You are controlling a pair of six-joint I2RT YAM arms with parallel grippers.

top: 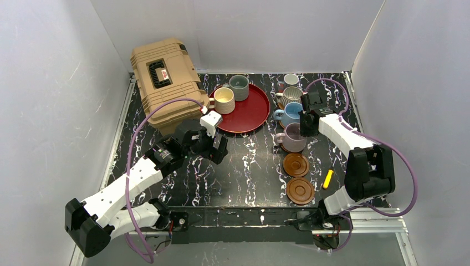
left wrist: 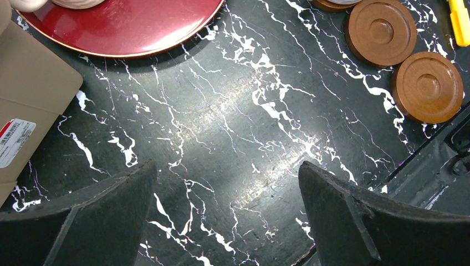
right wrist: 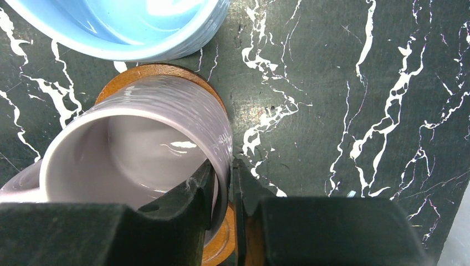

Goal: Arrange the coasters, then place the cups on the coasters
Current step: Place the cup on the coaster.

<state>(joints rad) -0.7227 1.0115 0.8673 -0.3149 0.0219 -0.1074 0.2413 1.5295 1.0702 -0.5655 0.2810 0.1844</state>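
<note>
The lilac cup (top: pixel 294 137) (right wrist: pixel 138 144) stands on a brown wooden coaster (right wrist: pixel 144 72). My right gripper (top: pixel 306 124) (right wrist: pixel 230 166) straddles its rim, one finger inside and one outside, open a sliver off the wall. Behind it stand the light blue cup (top: pixel 292 113) (right wrist: pixel 122 27), the ribbed grey cup (top: pixel 291 95) and the white cup (top: pixel 291 80). Two bare brown coasters (top: pixel 296 164) (top: pixel 300 190) (left wrist: pixel 381 31) (left wrist: pixel 428 86) lie nearer the front. A cream-yellow cup (top: pixel 224 100) and a grey-green cup (top: pixel 239 87) sit on the red tray (top: pixel 249 116). My left gripper (top: pixel 217 148) (left wrist: pixel 227 172) hangs wide open over bare tabletop.
A tan hard case (top: pixel 166 77) (left wrist: pixel 27 94) stands at the back left beside the tray. A yellow marker-like object (top: pixel 327 178) (left wrist: pixel 460 19) lies right of the bare coasters. White walls enclose the table on three sides.
</note>
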